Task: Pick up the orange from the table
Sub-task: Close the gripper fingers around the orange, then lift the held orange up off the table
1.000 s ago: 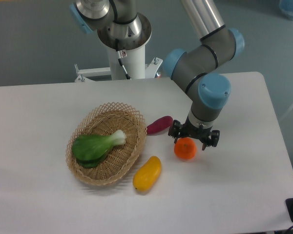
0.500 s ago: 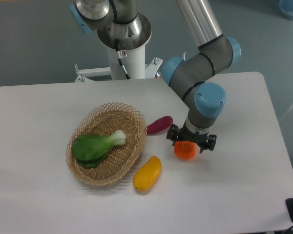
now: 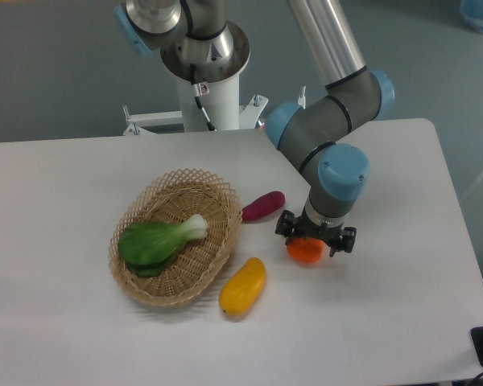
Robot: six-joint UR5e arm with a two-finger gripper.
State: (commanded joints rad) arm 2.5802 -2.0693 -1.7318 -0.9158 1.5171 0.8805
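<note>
One relation is governing the next move: I am reading the small round bright-orange fruit (image 3: 306,252) as lying directly beneath the black two-finger gripper (image 3: 315,238), not off to either side. The orange is resting on the large flat white counter (image 3: 402,305), right of centre, with only its lower half showing below the gripper body. The fingers (image 3: 285,231) are standing apart, one dark tip showing at the fruit's left shoulder and the other at its right, so they are straddling it; I cannot tell whether the pads are touching the skin. Because the fruit is round, no long axis is constraining the wrist angle.

Neighbouring items are sitting to the left: the purple oblong vegetable (image 3: 263,206) near the left finger, the elongated yellow mango-like fruit (image 3: 243,285) lower down, and the woven wicker basket (image 3: 217,265) holding the green leafy vegetable (image 3: 157,240). I am judging all of them to be outside the closing line, so closing and then lifting straight up looks sufficient.
</note>
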